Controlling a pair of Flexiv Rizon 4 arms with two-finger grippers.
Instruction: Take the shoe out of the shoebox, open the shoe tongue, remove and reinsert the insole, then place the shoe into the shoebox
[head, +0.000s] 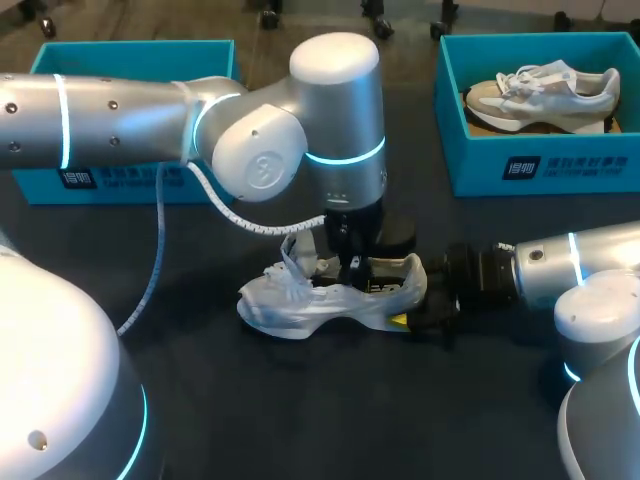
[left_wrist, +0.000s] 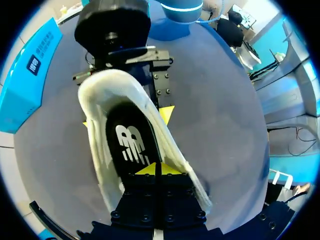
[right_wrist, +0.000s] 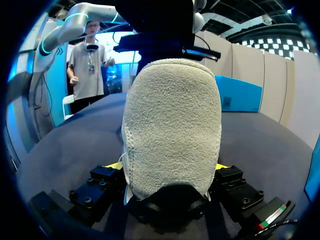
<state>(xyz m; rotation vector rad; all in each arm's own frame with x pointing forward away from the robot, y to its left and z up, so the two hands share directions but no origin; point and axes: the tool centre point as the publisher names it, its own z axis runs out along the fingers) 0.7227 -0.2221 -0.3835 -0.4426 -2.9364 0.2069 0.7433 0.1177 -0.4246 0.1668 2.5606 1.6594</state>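
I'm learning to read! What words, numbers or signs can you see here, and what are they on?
Right shoebox: white print on its front wall, too small and blurred to read.
Left shoebox: white print on its front wall, also too blurred.
Insole inside the shoe: a white logo, a mark rather than readable words.
No numbers can be read anywhere.

Pale grey running shoe (head: 330, 300) of fine mesh and fuzzy suede, its heel nappy and rough, with a smooth, matt black foam insole (left_wrist: 131, 145) inside. The dark worktop (head: 200, 400) looks matt and even. The rounded silver left arm (head: 335, 110) has a satin, metallic-looking shell. The teal cardboard shoebox (head: 480, 165) is matt.
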